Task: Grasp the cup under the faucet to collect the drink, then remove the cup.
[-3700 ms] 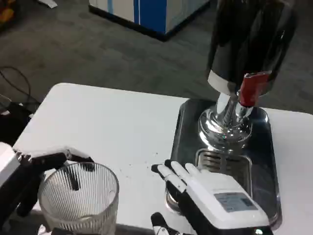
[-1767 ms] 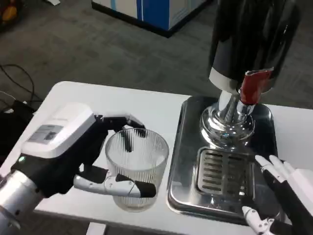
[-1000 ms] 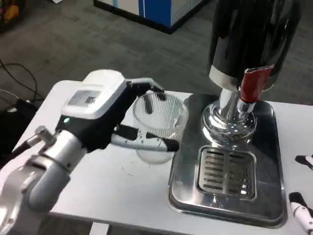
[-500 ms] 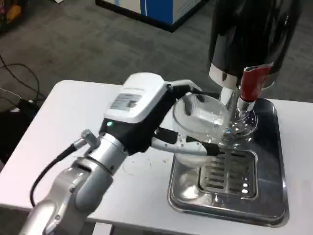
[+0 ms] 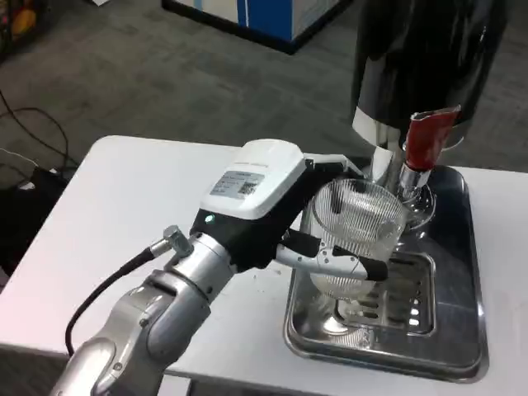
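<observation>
A clear ribbed cup (image 5: 356, 235) hangs just above the drip grate (image 5: 404, 289), a little left of and below the red faucet lever (image 5: 426, 140). My left hand (image 5: 272, 210) grips the cup from its left side, with fingers wrapped round its front and back. The cup looks empty. Behind it rises the black dispenser (image 5: 421, 58) on its chrome foot.
The steel drip tray (image 5: 462, 338) sits at the table's right part, near the front edge. The white table (image 5: 140, 214) stretches to the left. Beyond the table lie grey floor and a blue and white cabinet (image 5: 264, 16).
My left hand has carried the cup rightward over the grate, closer to the faucet. The right hand, seen at the lower right earlier, has left the picture.
</observation>
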Tool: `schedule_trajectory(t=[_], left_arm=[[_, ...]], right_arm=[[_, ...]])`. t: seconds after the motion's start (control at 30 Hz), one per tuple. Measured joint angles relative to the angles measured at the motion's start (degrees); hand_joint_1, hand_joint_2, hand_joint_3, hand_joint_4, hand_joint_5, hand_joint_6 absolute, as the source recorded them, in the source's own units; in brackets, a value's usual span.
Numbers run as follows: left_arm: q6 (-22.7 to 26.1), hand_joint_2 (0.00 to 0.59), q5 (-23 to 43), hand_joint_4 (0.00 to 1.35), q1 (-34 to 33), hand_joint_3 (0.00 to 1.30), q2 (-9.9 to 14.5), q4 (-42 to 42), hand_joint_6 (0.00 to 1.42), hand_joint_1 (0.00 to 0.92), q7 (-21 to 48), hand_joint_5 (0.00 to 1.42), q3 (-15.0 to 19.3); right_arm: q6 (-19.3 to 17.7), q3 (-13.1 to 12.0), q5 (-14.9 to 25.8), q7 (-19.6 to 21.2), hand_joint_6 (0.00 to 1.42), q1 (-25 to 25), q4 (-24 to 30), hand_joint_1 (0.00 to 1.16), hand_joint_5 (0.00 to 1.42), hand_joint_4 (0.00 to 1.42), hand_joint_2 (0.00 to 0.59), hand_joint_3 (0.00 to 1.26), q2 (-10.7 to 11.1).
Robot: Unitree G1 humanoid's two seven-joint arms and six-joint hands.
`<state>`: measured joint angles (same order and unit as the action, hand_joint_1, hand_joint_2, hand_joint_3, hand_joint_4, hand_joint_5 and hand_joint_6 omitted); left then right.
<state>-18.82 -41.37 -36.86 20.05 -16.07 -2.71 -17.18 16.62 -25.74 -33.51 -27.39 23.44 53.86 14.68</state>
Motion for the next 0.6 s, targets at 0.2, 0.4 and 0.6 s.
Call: schedule_trajectory(t=[0.2,0.4,0.6], left_arm=[[-0.1,0.046,0.0,1.15,-1.2,1.02,0.3,-1.8,1.42,0.474,0.0,1.28,-1.1],[-0.7,0.046,-0.3,1.15,-2.1,1.02,0.3,-4.6,1.42,0.474,-0.1,1.28,-2.0],[-0.7,0.046,-1.6,1.14,-3.0,1.02,-0.2,-6.6,1.42,0.473,-0.4,1.28,-2.7]], right_arm=[[0.2,0.0,0.3,0.4,0.00,0.4,-0.1,0.39,0.01,0.01,0.525,0.12,0.8],[1.0,-1.0,2.3,0.4,0.00,0.9,-0.1,0.39,0.01,0.01,0.527,0.12,1.8],[1.7,-2.2,4.4,0.4,0.00,2.6,-0.1,0.40,0.01,0.01,0.533,0.12,2.4]])
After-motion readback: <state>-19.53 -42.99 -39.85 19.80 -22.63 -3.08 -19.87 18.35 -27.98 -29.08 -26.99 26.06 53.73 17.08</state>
